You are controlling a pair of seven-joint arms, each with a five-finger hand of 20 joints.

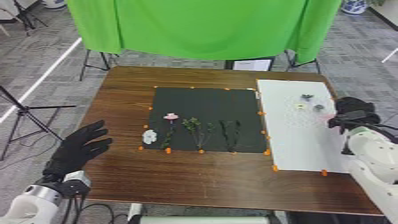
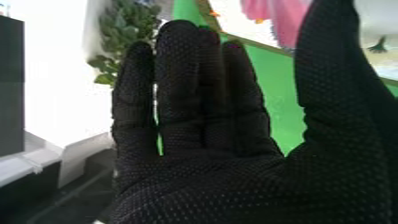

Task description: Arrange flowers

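The pink flower [image 1: 171, 116] and green sprigs [image 1: 193, 125] are lying on the black mat [image 1: 204, 102]; small dark pieces, perhaps flower heads, are lying on the white sheet [image 1: 298, 140]. The right hand [image 1: 355, 112] is hanging by the sheet's edge, fingers straight and close together, thumb apart. The left hand [image 1: 73, 152] is spreading its fingers beside the brown table [image 1: 178, 180]. Behind, a green cloth [image 1: 195, 25] is hanging.
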